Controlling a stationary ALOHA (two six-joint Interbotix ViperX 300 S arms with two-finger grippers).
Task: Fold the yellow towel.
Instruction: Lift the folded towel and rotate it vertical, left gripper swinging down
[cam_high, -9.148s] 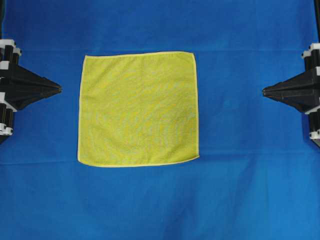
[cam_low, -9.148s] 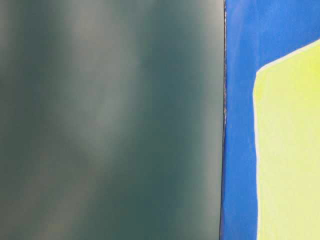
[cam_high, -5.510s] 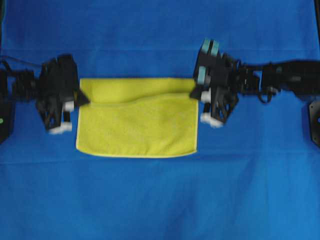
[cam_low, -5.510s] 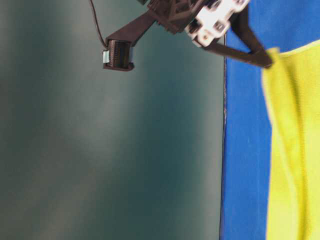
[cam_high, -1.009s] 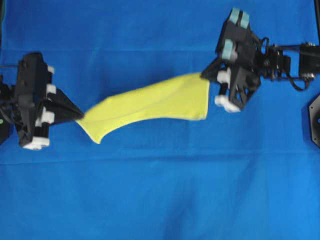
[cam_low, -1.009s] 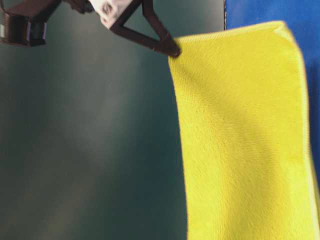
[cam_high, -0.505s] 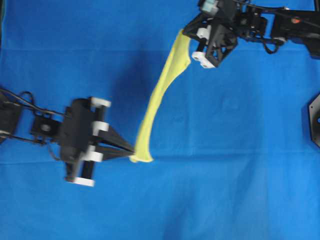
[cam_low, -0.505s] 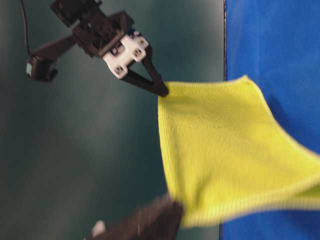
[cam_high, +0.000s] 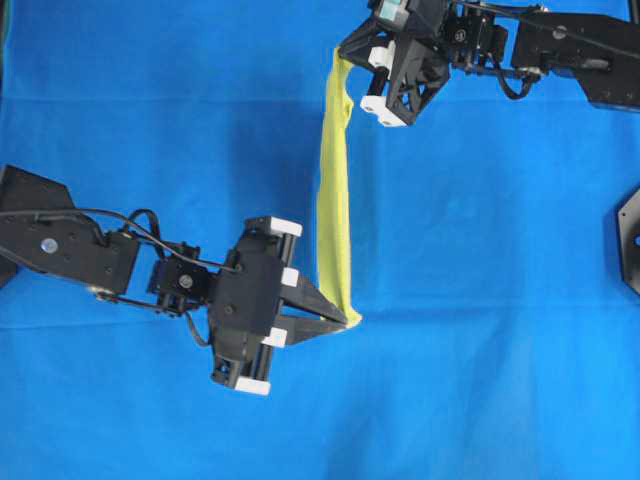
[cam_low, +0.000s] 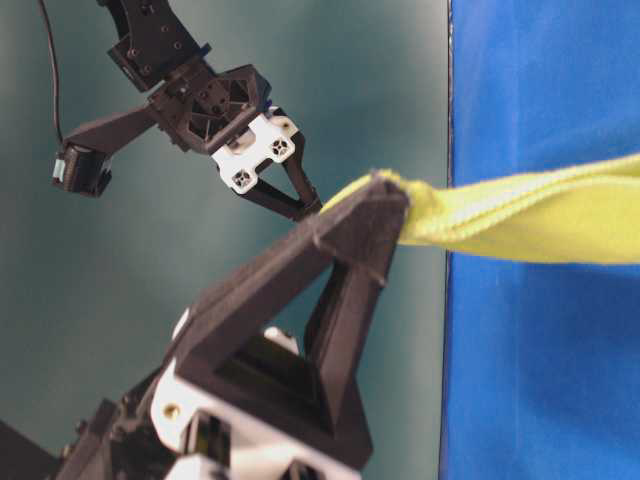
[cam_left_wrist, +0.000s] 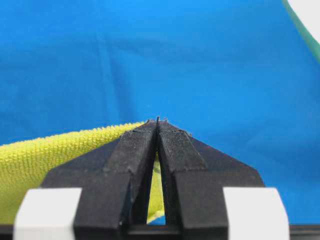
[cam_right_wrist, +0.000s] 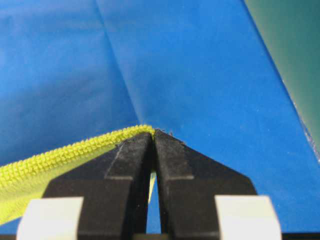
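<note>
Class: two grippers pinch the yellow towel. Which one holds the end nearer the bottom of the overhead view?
The left gripper, below the right gripper, which clamps the yellow towel at the top.

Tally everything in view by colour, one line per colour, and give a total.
Yellow: 1, the yellow towel
Blue: 1, the blue cloth
Black: 2, the left gripper and the right gripper, each shut on a towel end
Total: 4
</note>
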